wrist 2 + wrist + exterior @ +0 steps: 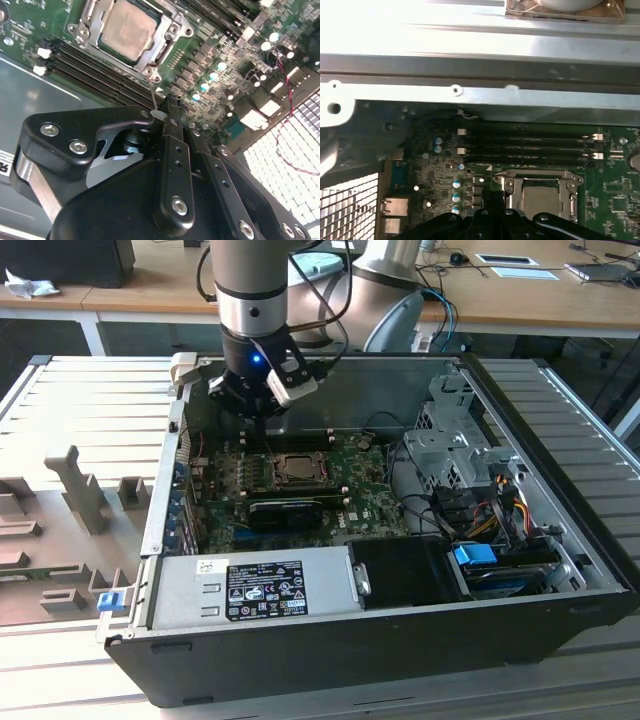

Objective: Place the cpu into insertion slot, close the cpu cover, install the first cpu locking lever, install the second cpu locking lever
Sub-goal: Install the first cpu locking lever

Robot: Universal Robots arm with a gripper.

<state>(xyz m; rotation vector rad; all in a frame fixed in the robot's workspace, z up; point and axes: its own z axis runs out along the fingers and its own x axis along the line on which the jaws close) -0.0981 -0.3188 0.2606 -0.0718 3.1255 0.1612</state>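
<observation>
Gripper (172, 106) pinched, nr 1 cpu (131, 27), 1 cpu cover (162, 41) down.

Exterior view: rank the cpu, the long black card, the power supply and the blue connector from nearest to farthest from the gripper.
1. cpu, in its socket, right beside the gripper.
2. long black card, just beyond the cpu.
3. power supply, along the case's near wall.
4. blue connector, far toward the exterior view's right.

Silver cpu (131, 29) seated in socket; cpu cover (540, 176) flat around it
</observation>
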